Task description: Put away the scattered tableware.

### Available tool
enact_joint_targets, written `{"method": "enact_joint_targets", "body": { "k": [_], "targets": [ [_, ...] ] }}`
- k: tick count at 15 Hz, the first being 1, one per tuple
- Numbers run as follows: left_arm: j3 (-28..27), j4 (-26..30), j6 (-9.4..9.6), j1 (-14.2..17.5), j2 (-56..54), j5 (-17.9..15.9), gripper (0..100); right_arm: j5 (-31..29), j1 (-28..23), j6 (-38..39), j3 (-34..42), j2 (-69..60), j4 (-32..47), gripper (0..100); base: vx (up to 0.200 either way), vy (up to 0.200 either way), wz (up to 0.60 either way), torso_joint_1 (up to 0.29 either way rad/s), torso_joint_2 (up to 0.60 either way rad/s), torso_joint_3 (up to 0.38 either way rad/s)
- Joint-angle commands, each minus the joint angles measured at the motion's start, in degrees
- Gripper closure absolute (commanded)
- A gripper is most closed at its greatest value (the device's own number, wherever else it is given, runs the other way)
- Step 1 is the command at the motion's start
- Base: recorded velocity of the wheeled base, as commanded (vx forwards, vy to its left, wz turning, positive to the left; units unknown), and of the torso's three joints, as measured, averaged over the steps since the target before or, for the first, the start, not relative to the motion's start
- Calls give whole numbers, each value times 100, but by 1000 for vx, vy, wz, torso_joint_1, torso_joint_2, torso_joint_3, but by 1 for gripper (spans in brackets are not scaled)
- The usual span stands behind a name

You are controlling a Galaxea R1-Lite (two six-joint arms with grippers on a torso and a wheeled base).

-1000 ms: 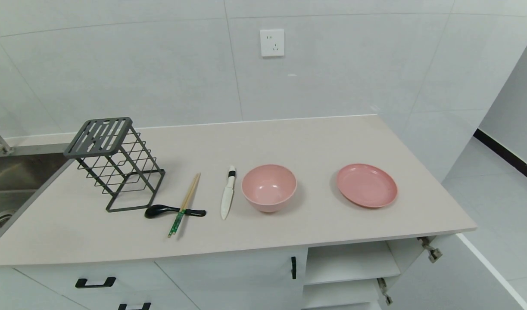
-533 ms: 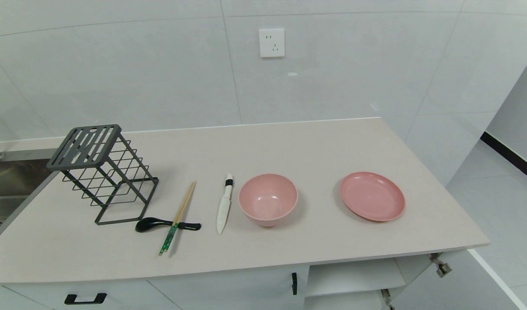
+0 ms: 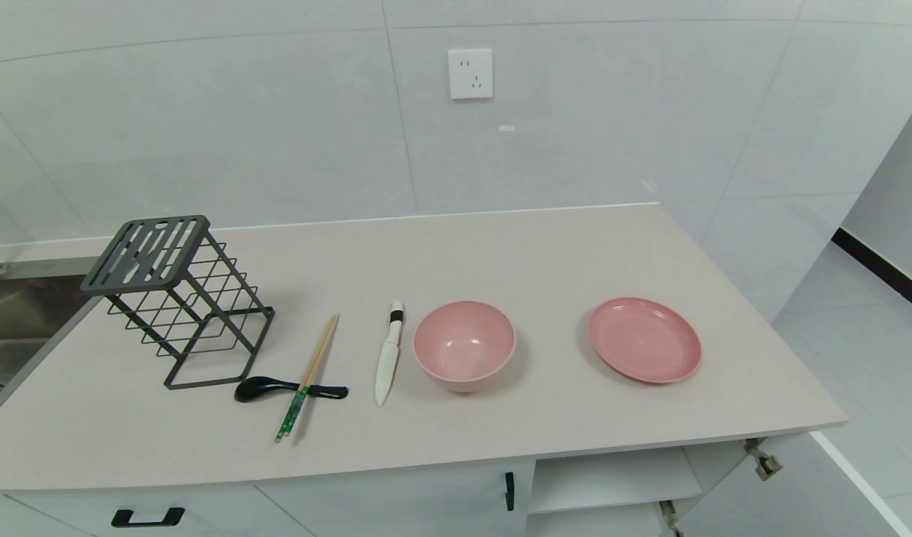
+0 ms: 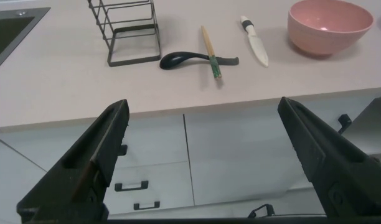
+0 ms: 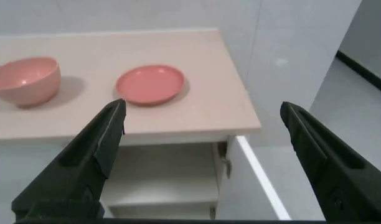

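Left gripper (image 4: 203, 109), jaws spread wide and holding nothing, hangs out in front of the worktop's (image 3: 545, 253) front edge; right gripper (image 5: 203, 109), jaws also spread and empty, hangs off the front right corner. Along the front half of the worktop, starting from the sink (image 3: 8, 313) at the left edge: a black wire rack (image 3: 178, 298), upright; a black spoon (image 3: 288, 388) with chopsticks (image 3: 307, 378) lying across its handle; a white knife (image 3: 389, 353) just beside an upright pink bowl (image 3: 464, 344); a pink plate (image 3: 644, 349) apart, nearer the right edge; under that front right corner, an open cupboard (image 3: 612, 470).
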Motion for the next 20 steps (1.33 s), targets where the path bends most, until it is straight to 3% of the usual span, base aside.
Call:
{"method": "enact_joint_targets", "body": {
  "k": [1,3,4,5,14,20],
  "targets": [
    [0,-2,12,2,7,-1,0,10,-6,-1,0,7,-431,0,0,0,0,0,0,0],
    [0,-2,3,2,7,8,0,257,12,17,-18,42,-404,0,0,0,0,0,0,0],
    [0,-2,-32,2,7,8,0,907,65,43,-237,289,-395,0,0,0,0,0,0,0],
    [0,-2,-41,2,7,8,0,1118,56,34,-457,649,-395,0,0,0,0,0,0,0],
    [0,-2,-23,2,7,-1,0,1294,249,17,-1538,2811,-510,0,0,0,0,0,0,0],
    [0,-2,-23,2,7,-1,0,1294,249,-19,-1547,4525,-2461,0,0,0,0,0,0,0]
  ]
}}
